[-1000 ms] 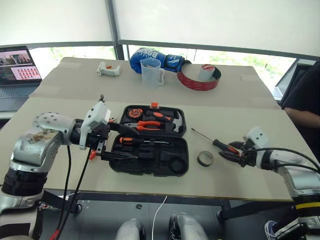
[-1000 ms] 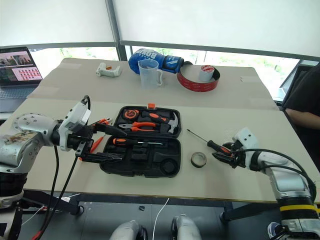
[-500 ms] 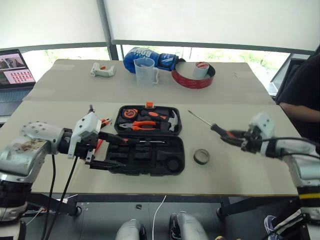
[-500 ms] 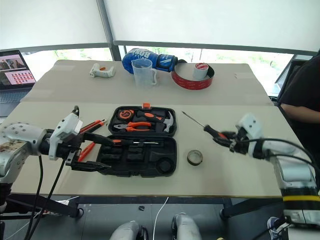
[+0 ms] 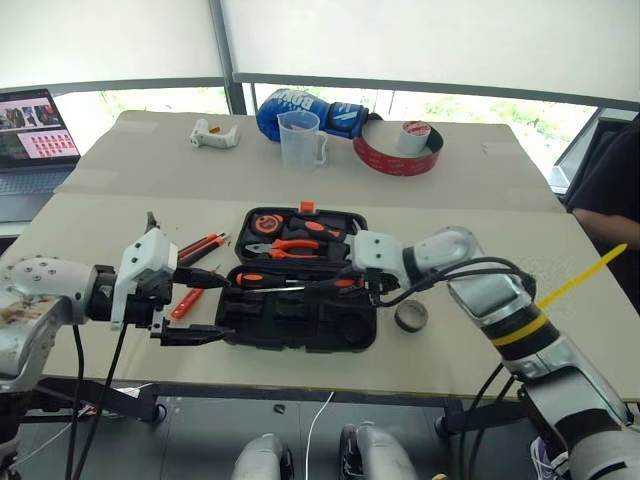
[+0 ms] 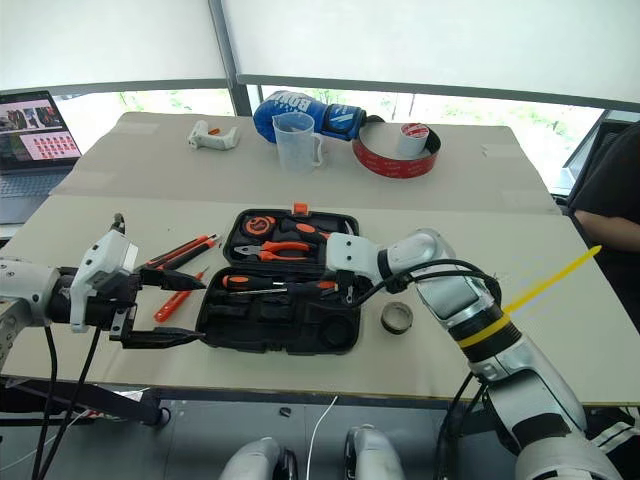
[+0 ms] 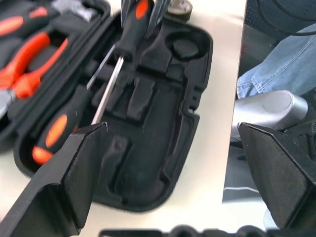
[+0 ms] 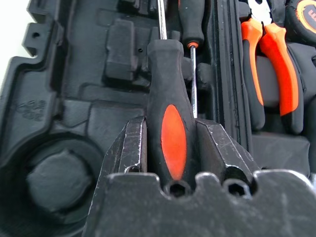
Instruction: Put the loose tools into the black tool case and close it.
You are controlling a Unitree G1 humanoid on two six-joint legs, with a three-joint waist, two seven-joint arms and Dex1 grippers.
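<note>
- On the table (image 5: pixel 470 230), near its front edge: the black tool case (image 5: pixel 300 320) lay open, lid half toward the far side.
- Head views, lid half: orange-handled pliers (image 5: pixel 287 247), a hammer (image 5: pixel 340 252) and a tape measure (image 5: pixel 264 226) sat in their slots.
- Head views, near half: one black-and-orange screwdriver (image 5: pixel 262 281) lay in its slot along the hinge side.
- Right claw (image 6: pixel 340 288): pinched on the handle of a second screwdriver (image 8: pixel 170 118), held over the near half of the case with its shaft pointing toward the robot's left.
- Right wrist view: showed the two fingers (image 8: pixel 131 148) pressed on either side of that handle, and the slotted screwdriver's shaft lying just beyond; whether the held tool touched the case could not be told.
- Left claw (image 5: pixel 195 305): spread wide and empty, beside the left end of the case.
- Left wrist view: showed the empty moulded slots and a round recess (image 7: pixel 181 45) in the near half.
- Left of the case, on the table: a utility knife (image 5: pixel 198 244) and a slim orange tester screwdriver (image 5: pixel 186 303), both loose.
- Right of the case: a small dark tape roll (image 5: pixel 411 315), apart from the case.
- Far end of the table: a clear measuring jug (image 5: pixel 301 140), a blue boxing glove (image 5: pixel 310 108), a big red tape roll (image 5: pixel 398 152) and a small white object (image 5: pixel 215 134).
- Far left: an open laptop (image 5: pixel 38 130).
- Behind: white blinds above a strip of window.
</note>
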